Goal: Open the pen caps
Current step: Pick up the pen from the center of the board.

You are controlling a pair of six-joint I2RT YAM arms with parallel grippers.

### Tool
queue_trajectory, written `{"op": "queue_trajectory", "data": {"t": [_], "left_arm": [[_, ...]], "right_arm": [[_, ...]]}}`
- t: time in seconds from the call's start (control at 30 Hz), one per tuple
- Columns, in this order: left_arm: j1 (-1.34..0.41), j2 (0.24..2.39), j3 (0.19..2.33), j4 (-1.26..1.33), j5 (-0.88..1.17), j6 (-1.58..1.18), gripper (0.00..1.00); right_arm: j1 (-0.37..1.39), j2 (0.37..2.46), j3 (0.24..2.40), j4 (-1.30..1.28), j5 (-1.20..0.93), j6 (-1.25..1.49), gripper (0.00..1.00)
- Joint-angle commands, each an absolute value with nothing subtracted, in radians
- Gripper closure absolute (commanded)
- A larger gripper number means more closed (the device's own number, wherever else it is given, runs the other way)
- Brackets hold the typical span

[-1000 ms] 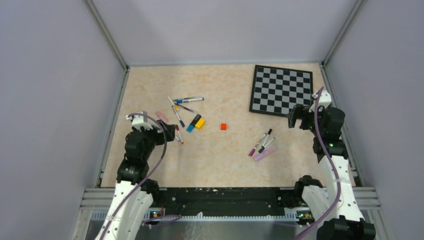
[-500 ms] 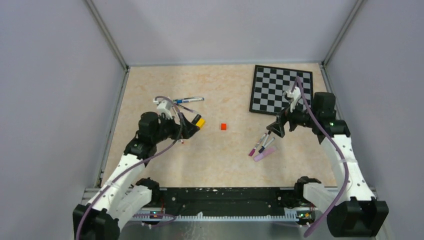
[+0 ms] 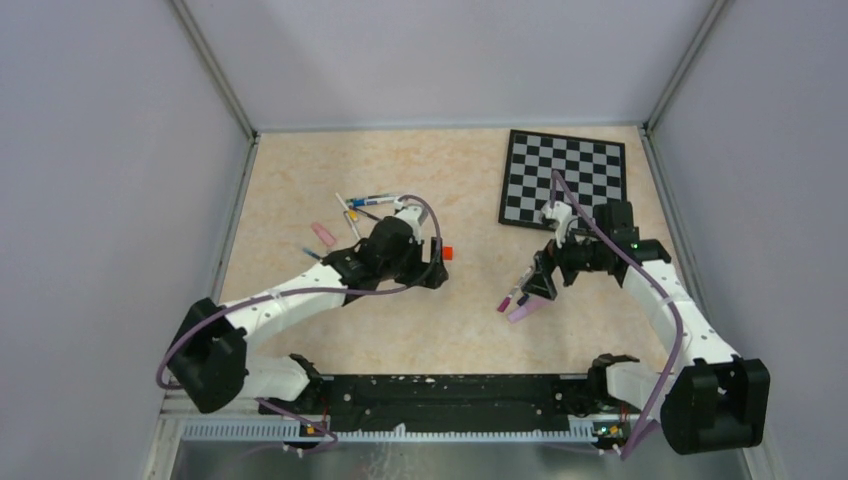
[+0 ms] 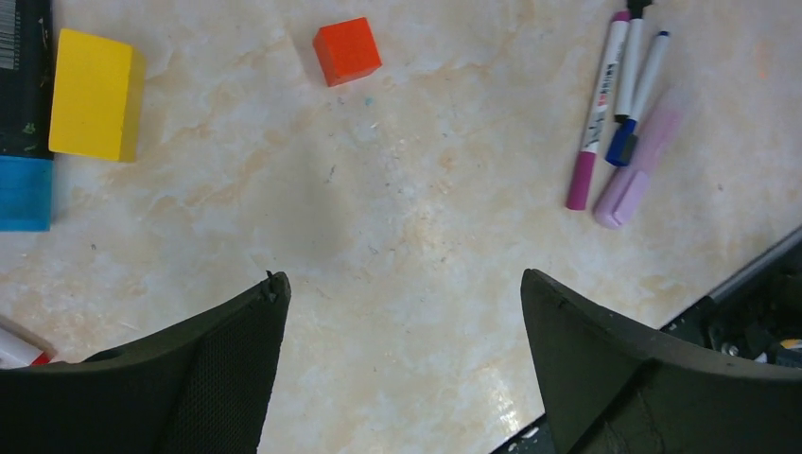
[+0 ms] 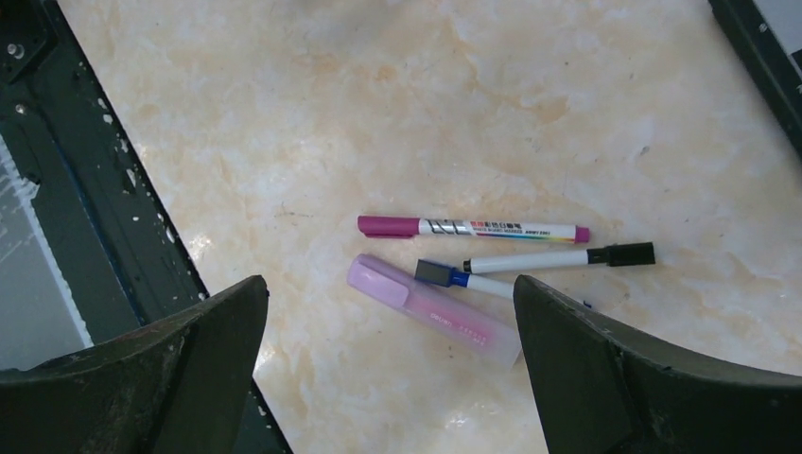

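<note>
The caps [image 5: 388, 226] I can make out all sit on their pens, so I judge the task at its opening step: both arms reaching in, nothing grasped. Toward the left edge of the table [image 3: 300, 170], about halfway back, lies a scatter of pens [image 3: 360, 207], with a pink highlighter [image 3: 322, 234] just nearer that edge. The left gripper [image 4: 404, 276] hangs over bare surface near the middle, its jaws spread wide and holding nothing. Off its left finger lie a yellow block [image 4: 93, 93] and a blue block [image 4: 24, 194] (whether these are chunky highlighters I cannot tell). Ahead of it sits a red cube [image 4: 347, 50], no part of the job.

Right of centre, toward the near edge, four pens lie bunched: a magenta-capped pen [image 5: 468, 228], a black-capped pen [image 5: 558, 258], a blue-capped pen [image 5: 454, 277] and a lilac highlighter [image 5: 430, 309], the last two apparently touching. The right gripper [image 5: 389, 280] hovers directly above them, jaws likewise wide apart and empty.

The next move, as I read it, calls for one gripper to pinch a single barrel while the other pulls its cap. The crowding makes a clean pinch awkward, since neighbours may be dragged along. The chessboard [image 3: 565, 180] in the far right corner lies well apart from all this.
</note>
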State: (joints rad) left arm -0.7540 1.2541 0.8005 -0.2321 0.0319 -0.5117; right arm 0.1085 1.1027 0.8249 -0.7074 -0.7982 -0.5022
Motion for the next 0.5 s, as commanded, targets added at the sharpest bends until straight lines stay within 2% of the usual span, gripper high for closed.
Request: {"op": "queue_trajectory", "data": {"t": [0.0,0.17,0.33,0.4,0.47], "left_arm": [[-0.763,1.357,0.883,-0.189,-0.08,-0.546,0.08],[-0.762,1.463,0.975,-0.253,-0.2,-0.554,0.09],[-0.747,1.484,1.034,-0.451,-0.44,-0.587,0.1],[-0.709,1.452,1.005,-0.478,-0.454,-0.575,0.11],[-0.648,1.401,0.958,-0.466,-0.419,-0.561,0.16]], "right_arm": [[0.075,1.035,0.742,-0.583,-0.811,-0.488,0.01],[0.035,1.03,0.742,-0.572,-0.81,-0.495,0.01],[0.032,1.044,0.738,-0.568,-0.8,-0.502,0.01],[0.032,1.051,0.739,-0.566,-0.797,-0.503,0.01],[0.032,1.057,0.739,-0.564,-0.796,-0.502,0.01]]}}
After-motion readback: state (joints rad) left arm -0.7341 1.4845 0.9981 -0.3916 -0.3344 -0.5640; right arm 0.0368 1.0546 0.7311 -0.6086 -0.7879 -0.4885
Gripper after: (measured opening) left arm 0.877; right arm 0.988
